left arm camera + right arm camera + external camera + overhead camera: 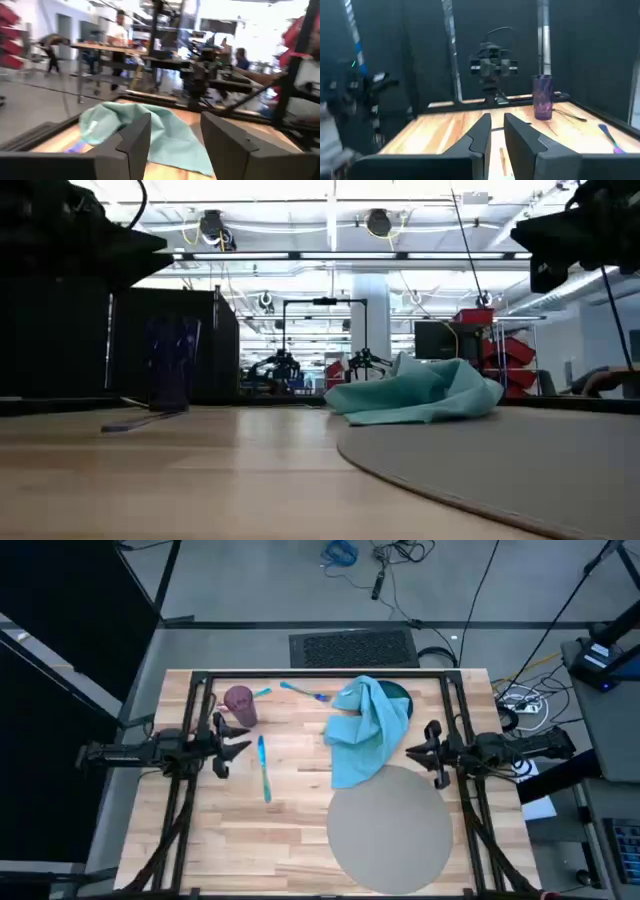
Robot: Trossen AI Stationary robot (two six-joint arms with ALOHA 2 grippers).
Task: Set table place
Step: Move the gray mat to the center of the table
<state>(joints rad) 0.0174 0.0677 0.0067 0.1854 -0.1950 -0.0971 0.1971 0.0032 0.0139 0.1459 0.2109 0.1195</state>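
Left gripper (222,745): sat at left-centre of the high view, above the table; fingers (135,137) stood well apart, with nothing between them and touching nothing.
Right gripper (430,752): sat at right-centre of the high view, facing the left one; fingers (479,134) were parted by only a narrow gap, empty, touching nothing.
Table (290,810): light wood, filling the middle of the high view.
Place (392,828): grey round mat lay flat in the lower right of the high view, just below the right gripper.
Cloth (365,730): teal, crumpled, centre-right of the high view; its lower edge overlapped the mat's upper rim, and its upper part covered a dark teal plate (398,693), of which only a sliver showed.
Cup (240,705): purple, upright, upper left of the table, just beside the left gripper.
Utensils: one blue piece (264,770) lay lengthwise below the cup; another (303,692) lay near the table's top edge, between cup and cloth.
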